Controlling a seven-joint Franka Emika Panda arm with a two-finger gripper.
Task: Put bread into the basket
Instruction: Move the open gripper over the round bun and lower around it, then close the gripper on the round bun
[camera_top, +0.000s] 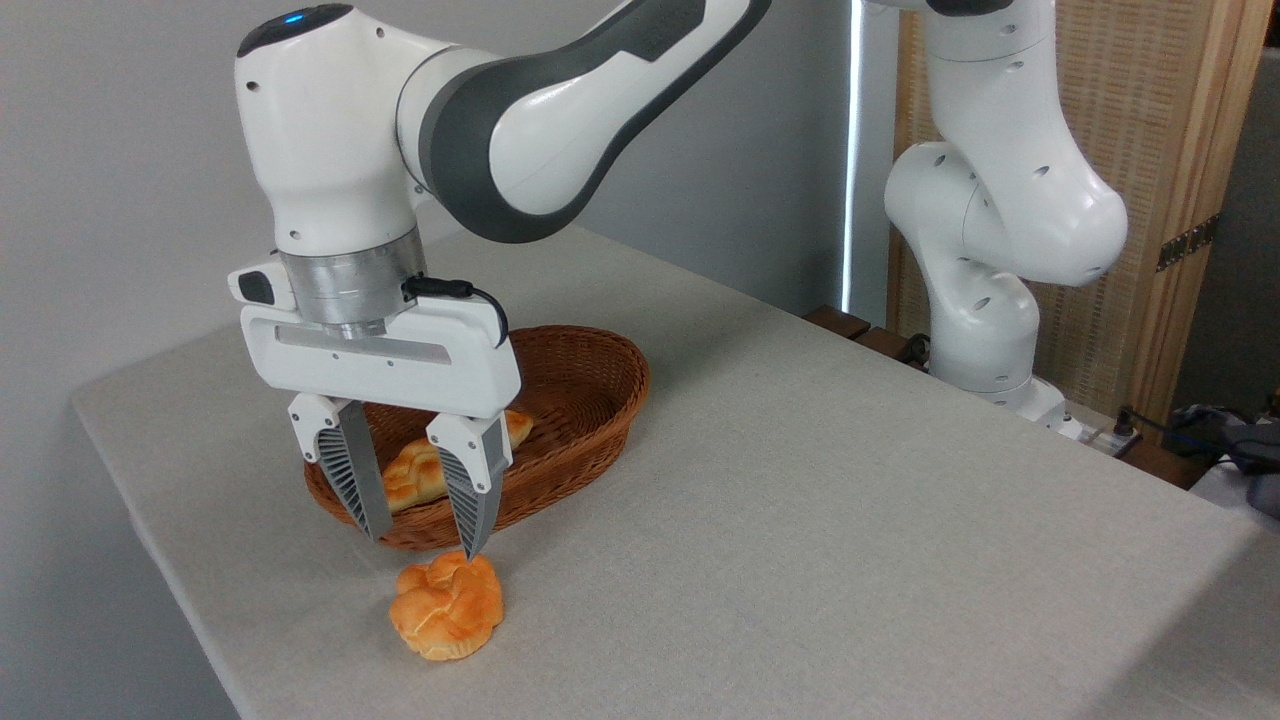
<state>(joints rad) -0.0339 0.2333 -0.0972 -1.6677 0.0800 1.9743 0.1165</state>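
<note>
The bread (448, 606) is seen on the grey table (800, 520), just in front of the basket (590, 390) and outside it. A paler braided loaf (420, 475) is held in the basket, partly hidden behind the fingers (350, 470). The gripper (425, 540) is spread wide above the bread with nothing gripped; one fingertip appears at the bun's top, though contact cannot be made out.

Gripper (425, 540) spread wide just above bun (448, 606), braided loaf (425, 472) in wicker basket (590, 400) behind
</note>
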